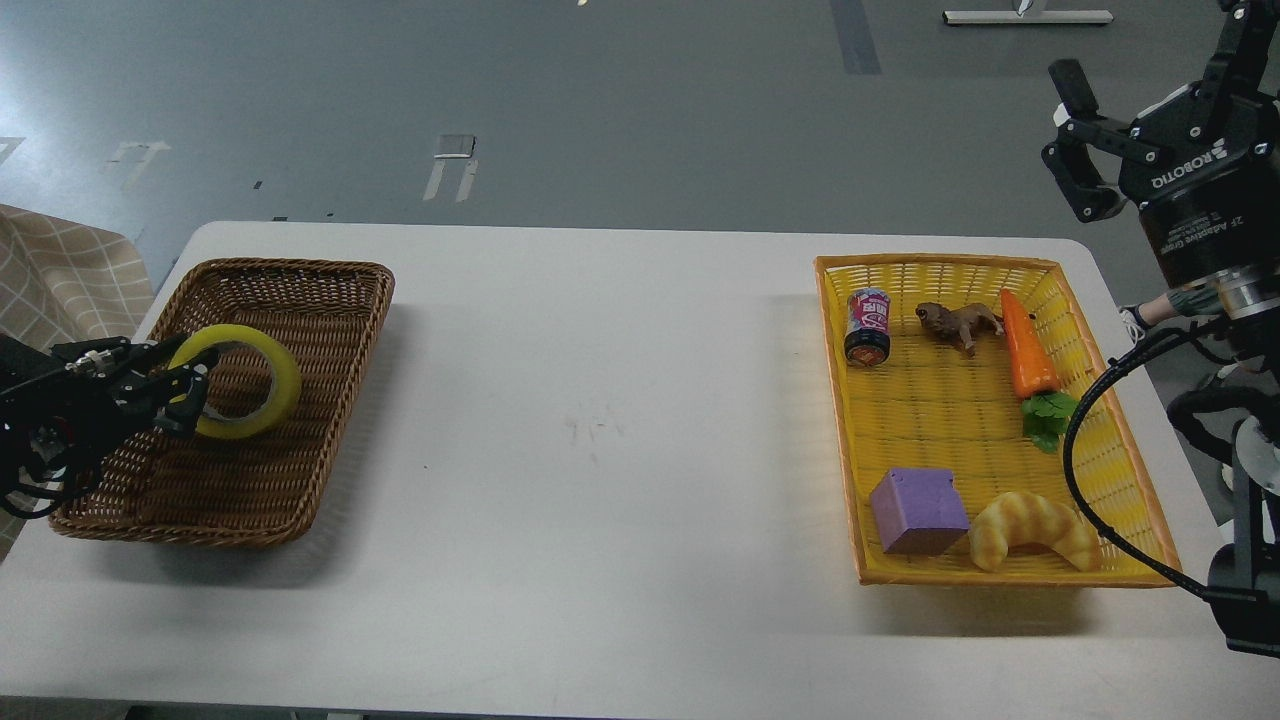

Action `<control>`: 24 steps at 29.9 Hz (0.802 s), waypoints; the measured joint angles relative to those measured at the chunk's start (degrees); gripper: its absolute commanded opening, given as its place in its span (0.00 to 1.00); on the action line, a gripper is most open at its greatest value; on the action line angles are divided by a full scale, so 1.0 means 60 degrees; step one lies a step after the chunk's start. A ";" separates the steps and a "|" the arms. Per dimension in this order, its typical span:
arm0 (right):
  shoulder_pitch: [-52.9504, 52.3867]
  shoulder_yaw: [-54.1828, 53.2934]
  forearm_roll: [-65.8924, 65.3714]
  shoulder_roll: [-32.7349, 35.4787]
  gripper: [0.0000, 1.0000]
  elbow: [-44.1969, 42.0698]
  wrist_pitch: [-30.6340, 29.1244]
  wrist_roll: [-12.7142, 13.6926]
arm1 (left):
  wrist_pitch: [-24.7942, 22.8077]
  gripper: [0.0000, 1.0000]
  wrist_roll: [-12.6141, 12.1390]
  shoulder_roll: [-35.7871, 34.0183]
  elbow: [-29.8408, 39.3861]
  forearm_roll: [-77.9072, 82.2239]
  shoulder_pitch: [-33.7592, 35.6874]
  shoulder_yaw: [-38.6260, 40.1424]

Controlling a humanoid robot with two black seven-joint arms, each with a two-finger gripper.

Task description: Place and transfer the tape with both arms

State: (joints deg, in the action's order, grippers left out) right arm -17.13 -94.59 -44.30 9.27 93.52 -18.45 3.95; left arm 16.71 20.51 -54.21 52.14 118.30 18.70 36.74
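Reaching in from the left edge, the left gripper [185, 395] is clenched on the tape [240, 381], one finger through the core and the other on the outer wall of the roll. That roll stands tilted over the brown wicker basket [300, 300], about midway between the basket's left and right sides; whether it touches the basket floor cannot be told. Bare white table [600, 400] lies between this basket and the yellow basket [850, 450] on the right. In the yellow basket sit a small can [867, 327], a brown animal toy [958, 322] and a toy carrot [1028, 345] at the far end, a purple block [918, 511] and a croissant toy [1033, 531] at the near end. Raised at the far right, well apart from the table, the right gripper [1078, 145] has its fingers spread wide, holding nothing.
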 measured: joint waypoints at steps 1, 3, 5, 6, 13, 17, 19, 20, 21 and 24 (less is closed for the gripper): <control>0.0014 0.0001 0.0000 -0.0001 1.00 0.0001 0.0000 0.0000 | 0.0003 0.51 0.0086 -0.0002 -0.0040 -0.0051 0.0000 0.0000; 0.0075 0.0002 0.0000 0.0000 1.00 0.0009 0.0000 0.0000 | 0.0032 0.55 0.0189 -0.0002 -0.0187 -0.0101 0.0000 0.0000; 0.0111 0.0002 0.0000 0.0000 1.00 0.0010 0.0000 0.0000 | 0.0061 0.58 0.0220 0.0000 -0.0304 -0.0121 0.0000 0.0000; 0.0123 0.0003 0.0000 0.0000 1.00 0.0012 0.0000 0.0000 | 0.0099 0.60 0.0225 0.0000 -0.0352 -0.0125 0.0001 0.0001; 0.0145 -0.0003 0.0000 0.0001 1.00 0.0015 0.0000 -0.0011 | 0.0292 0.83 0.0247 0.0045 -0.0445 -0.0911 0.0204 0.0104; 0.0146 -0.0010 0.0000 -0.0003 1.00 0.0015 -0.0003 -0.0015 | 0.0339 0.91 0.0342 0.0118 -0.0233 -0.2899 0.0729 0.0141; 0.0146 -0.0014 0.0000 -0.0005 1.00 0.0016 -0.0005 -0.0015 | 0.0293 0.96 0.0432 0.0127 -0.0058 -0.4001 0.1066 0.0120; 0.0146 -0.0014 0.0000 -0.0006 1.00 0.0016 -0.0006 -0.0015 | 0.0260 0.97 0.0473 0.0127 0.0033 -0.4429 0.1238 0.0117; 0.0144 -0.0014 0.0000 -0.0006 1.00 0.0015 -0.0005 -0.0015 | 0.0191 0.97 0.0501 0.0129 0.0115 -0.4912 0.1470 0.0113; 0.0121 -0.0015 -0.0014 0.0008 1.00 0.0015 -0.0005 -0.0015 | -0.0141 0.97 0.0530 0.0227 0.0221 -0.6048 0.2302 0.0132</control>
State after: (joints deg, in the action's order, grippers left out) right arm -16.40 -94.68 -44.38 9.32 93.61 -18.48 3.86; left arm 15.87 23.69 -52.85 53.47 82.01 32.51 37.54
